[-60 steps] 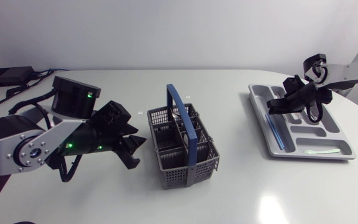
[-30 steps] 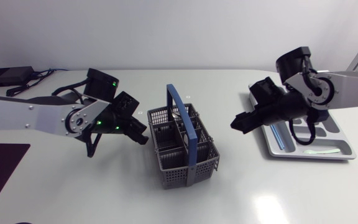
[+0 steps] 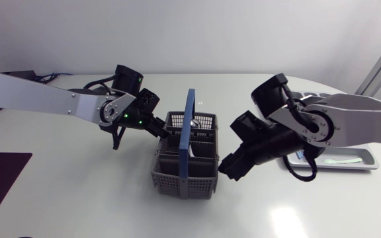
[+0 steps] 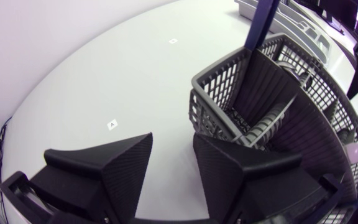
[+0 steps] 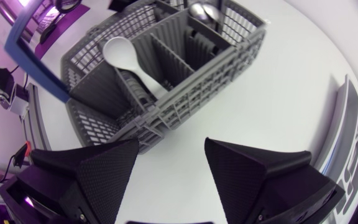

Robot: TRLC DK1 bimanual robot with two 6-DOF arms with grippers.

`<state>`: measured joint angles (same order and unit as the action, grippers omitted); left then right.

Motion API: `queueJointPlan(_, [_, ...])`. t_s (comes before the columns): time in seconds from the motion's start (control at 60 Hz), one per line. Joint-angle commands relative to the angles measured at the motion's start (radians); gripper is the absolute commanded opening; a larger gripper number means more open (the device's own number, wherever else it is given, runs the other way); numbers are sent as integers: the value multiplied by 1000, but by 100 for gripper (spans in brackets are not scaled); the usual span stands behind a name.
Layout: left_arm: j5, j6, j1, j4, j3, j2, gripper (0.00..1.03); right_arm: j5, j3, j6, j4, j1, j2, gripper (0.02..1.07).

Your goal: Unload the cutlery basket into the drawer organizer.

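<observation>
Right gripper (image 5: 171, 146) is hanging with its two fingers spread wide and nothing between them but bare tabletop, so it's open and empty. Straight ahead of it, just beside the fingertips, is the side wall of the cutlery basket (image 5: 166, 81). From where I'm standing it sits low against the basket's right flank, but I can't tell if it's actually touching. The bit that matters is the white spoon (image 5: 120, 53), standing in a middle compartment just past that wall. Its bowl is up above the rim and its handle goes down into the slot, leaning a little, so the long axis is roughly upright. I reckon the grab has to come from above, not from the side where the gripper is now. A metal spoon (image 5: 199, 10) pokes up from a compartment at the far end. The blue handle (image 3: 189, 129) arches over the middle along the basket's length, which looks like something to steer around. Left gripper (image 4: 173, 140) is at the opposite corner, fingers apart too and holding nothing, with one finger right by the basket's corner. Both arms are close, but the right one seems better lined up on the white spoon. The drawer organizer (image 3: 366, 163) is off to the right, mostly hidden behind the right arm, well apart from the basket. It's all on a pale glossy table (image 3: 78, 198) with a couple of tiny marker tags on it.
</observation>
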<state>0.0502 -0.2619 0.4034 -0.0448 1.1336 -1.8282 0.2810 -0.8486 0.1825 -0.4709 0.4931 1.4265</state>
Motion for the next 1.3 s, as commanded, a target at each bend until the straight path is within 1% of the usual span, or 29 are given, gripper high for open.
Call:
queueJointPlan(0.0, [0,3,11,-12,64,-48,49,18,28,-18,-15,58,-11,79])
queueJointPlan(0.1, [0,0,2,-30,106,-79,49,18,16,-11,-23,159,2,79])
queueJointPlan(0.183, [0,-25,-25,-47,109,-66,49,15,-7,3,-37,160,-1,79])
queueJointPlan(0.283, [4,-74,-83,-72,45,43,49,27,-37,35,-66,44,-60,79])
queueJointPlan(0.333, [10,-96,-100,-81,2,98,49,53,-52,43,-66,-34,-66,79])
queueJointPlan(0.383, [20,-125,-117,-96,-61,185,49,58,-67,46,-49,-99,-57,79])
queueJointPlan(0.417, [22,-140,-117,-102,-89,221,49,57,-73,46,-38,-120,-51,79])
queueJointPlan(0.467, [36,-183,-115,-130,-179,346,49,41,-93,40,15,-180,-9,79])
queueJointPlan(0.517, [46,-198,-112,-152,-218,406,49,26,-113,35,54,-212,31,79])
queueJointPlan(0.533, [59,-214,-106,-175,-247,458,49,26,-124,32,66,-223,49,79])
queueJointPlan(0.55, [59,-215,-106,-179,-250,463,49,26,-127,31,71,-226,54,79])
queueJointPlan(0.583, [86,-232,-103,-228,-284,538,49,23,-153,20,97,-249,97,79])
queueJointPlan(0.667, [116,-260,-97,-280,-331,636,49,23,-207,0,133,-278,170,79])
queueJointPlan(0.7, [135,-287,-89,-323,-365,696,48,23,-236,-12,141,-284,204,79])
queueJointPlan(0.767, [148,-330,-64,-385,-402,753,48,21,-285,-29,150,-288,259,78])
queueJointPlan(0.8, [149,-335,-55,-398,-411,765,46,21,-305,-32,152,-288,281,71])
queueJointPlan(0.817, [154,-338,-41,-408,-431,784,42,21,-319,-37,152,-288,293,65])
queueJointPlan(0.85, [154,-338,-34,-414,-442,791,40,21,-337,-49,153,-288,316,54])
queueJointPlan(0.867, [155,-344,-15,-423,-462,805,37,21,-346,-49,153,-288,325,50])
queueJointPlan(0.9, [157,-346,-3,-426,-472,811,35,21,-363,-52,153,-284,342,40])
queueJointPlan(0.917, [157,-346,15,-428,-489,817,32,21,-369,-54,153,-283,350,36])
queueJointPlan(0.933, [158,-346,23,-428,-498,820,29,23,-380,-58,152,-280,362,30])
queueJointPlan(0.967, [163,-346,41,-428,-517,823,24,23,-397,-60,150,-277,379,23])
queueJointPlan(1.0, [165,-346,54,-428,-526,823,23,24,-409,-61,149,-274,394,15])
queueJointPlan(1.017, [165,-344,66,-428,-537,822,23,26,-417,-63,146,-271,400,13])
queueJointPlan(1.083, [165,-338,92,-417,-555,819,23,32,-445,-64,138,-258,433,13])
queueJointPlan(1.15, [165,-319,123,-366,-580,796,23,49,-472,-72,130,-254,463,12])
queueJointPlan(1.283, [165,-301,109,-274,-574,718,23,124,-526,-75,80,-252,522,12])
